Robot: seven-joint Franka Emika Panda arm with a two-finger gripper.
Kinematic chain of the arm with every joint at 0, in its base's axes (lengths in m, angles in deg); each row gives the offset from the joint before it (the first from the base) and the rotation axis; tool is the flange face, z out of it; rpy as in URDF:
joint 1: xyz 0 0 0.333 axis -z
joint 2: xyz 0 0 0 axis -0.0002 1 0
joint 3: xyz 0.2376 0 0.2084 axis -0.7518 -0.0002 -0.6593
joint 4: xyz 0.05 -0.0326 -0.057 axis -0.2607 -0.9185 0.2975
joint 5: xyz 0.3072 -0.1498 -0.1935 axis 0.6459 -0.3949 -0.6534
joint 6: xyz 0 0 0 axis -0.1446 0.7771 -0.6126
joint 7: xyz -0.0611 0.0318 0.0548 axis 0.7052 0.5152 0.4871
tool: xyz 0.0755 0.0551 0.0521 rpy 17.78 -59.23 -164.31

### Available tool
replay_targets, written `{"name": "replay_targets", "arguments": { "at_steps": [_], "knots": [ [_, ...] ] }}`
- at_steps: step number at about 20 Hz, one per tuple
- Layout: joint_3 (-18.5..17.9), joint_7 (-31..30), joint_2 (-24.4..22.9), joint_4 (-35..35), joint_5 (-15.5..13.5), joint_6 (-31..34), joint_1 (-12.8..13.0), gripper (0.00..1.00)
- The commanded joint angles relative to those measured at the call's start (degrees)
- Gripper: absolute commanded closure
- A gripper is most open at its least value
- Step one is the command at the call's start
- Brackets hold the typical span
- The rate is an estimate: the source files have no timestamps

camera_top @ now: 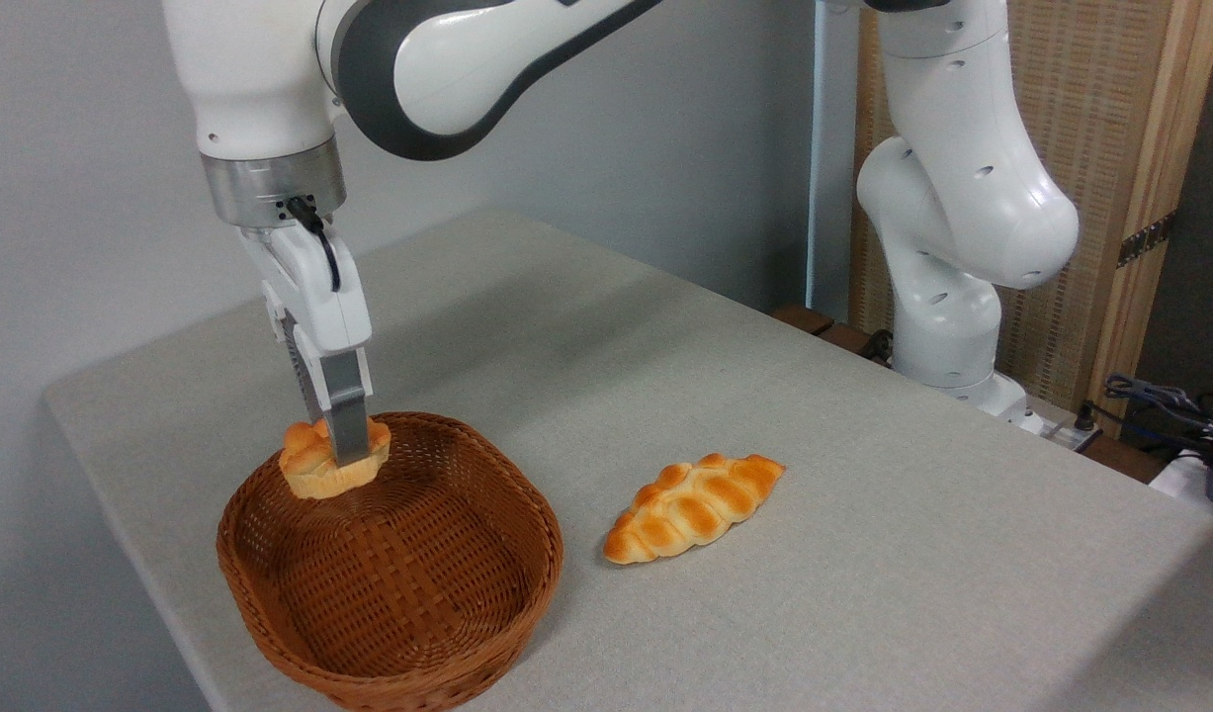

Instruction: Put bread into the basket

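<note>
Bun (pixel 314 473) is between the fingers of the opening gripper (pixel 341 457), hanging over the far-left end of the basket (pixel 398 633) — inside the rim outline, around rim height, whether it touches the weave behind it cannot be told. Orange knotted top faces up, paler ridged base shows below the fingers. The near finger (pixel 347 420) runs down the front of the bun; the other finger is hidden behind it, and the jaws are opening, with the bun still between them. Gripper points straight down, white hand above it, a black cable at the wrist flange. Basket is brown wicker, shallow, oval, sitting near the front-left corner of the table (pixel 863 494); nothing lies on its floor. Braided loaf (pixel 693 506) lies flat on the table just right of the basket, apart from it, long axis running diagonally toward the back right. Table is covered in grey cloth. The arm (pixel 962 198) base stands at the table's far right edge — wooden panel behind it, cables at the far right.
</note>
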Motion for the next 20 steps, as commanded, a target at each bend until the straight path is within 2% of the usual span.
{"name": "replay_targets", "arguments": {
  "at_steps": [1,3,14,18,19,20],
  "knots": [
    [0.3,-0.4,0.9,-0.1,-0.6,-0.8,0.3,0.0],
    [1.5,-0.5,1.4,-0.4,-0.5,-0.8,0.3,0.0],
    [1.7,-0.6,1.6,-0.5,-0.5,-0.8,0.3,0.0],
    [1.2,-1.2,-0.2,-0.5,-0.5,1.2,0.2,0.0],
    [1.1,-1.5,-1.3,-0.4,-0.5,2.4,-0.6,0.0],
    [1.5,-1.6,-2.8,-0.4,-0.6,4.1,-2.4,0.0]
  ]
}}
